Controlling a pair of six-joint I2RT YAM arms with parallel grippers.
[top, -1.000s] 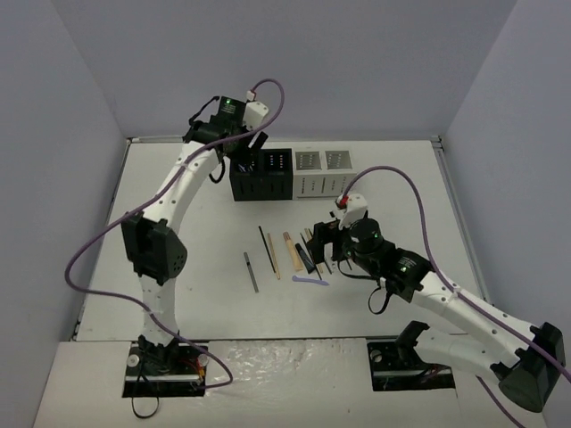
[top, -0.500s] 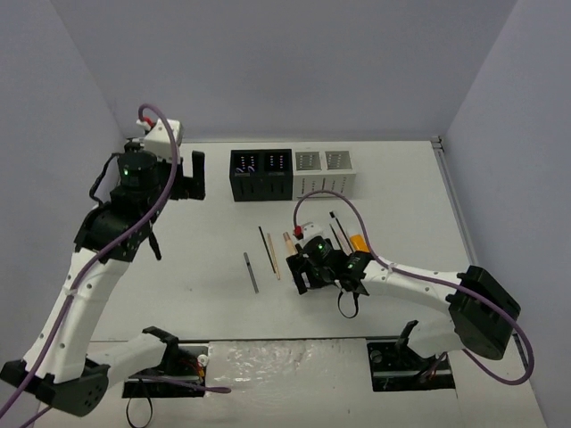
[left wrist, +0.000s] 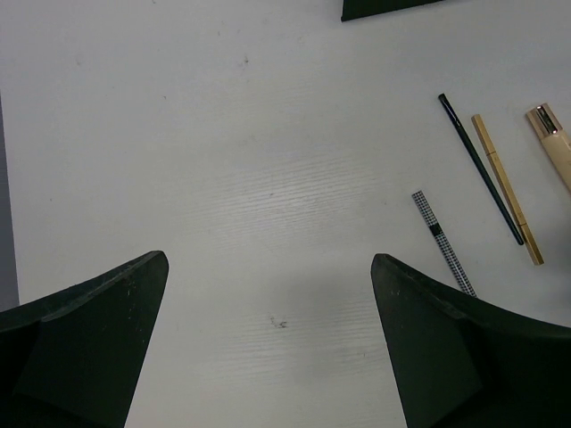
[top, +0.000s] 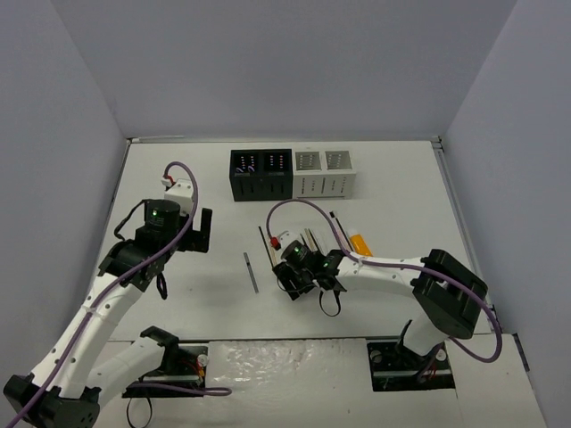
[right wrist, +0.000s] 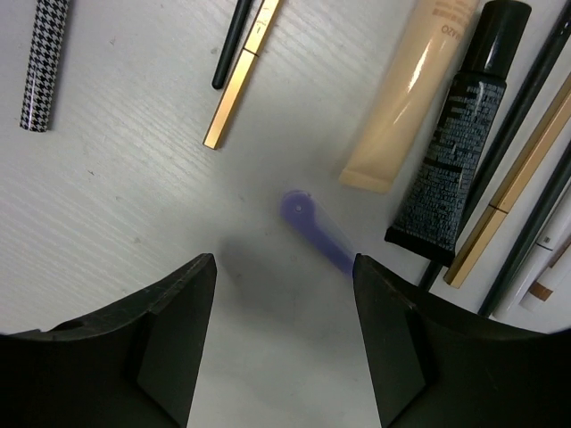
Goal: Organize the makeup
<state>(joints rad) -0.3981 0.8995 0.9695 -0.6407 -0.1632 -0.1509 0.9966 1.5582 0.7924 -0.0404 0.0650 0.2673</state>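
The makeup lies in a row mid-table. In the right wrist view I see a lilac tool, a beige tube, a black tube, a gold pencil, a black pencil and a checked stick. My right gripper is open and empty, low over the table, with the lilac tool just beyond its fingertips. In the top view it covers part of the row. My left gripper is open and empty, left of the checked stick. The left wrist view shows bare table between its jaws.
A black slotted organizer and a white one stand side by side at the back. An orange tube lies right of the row. The left wrist view shows the checked stick and thin pencils to its right.
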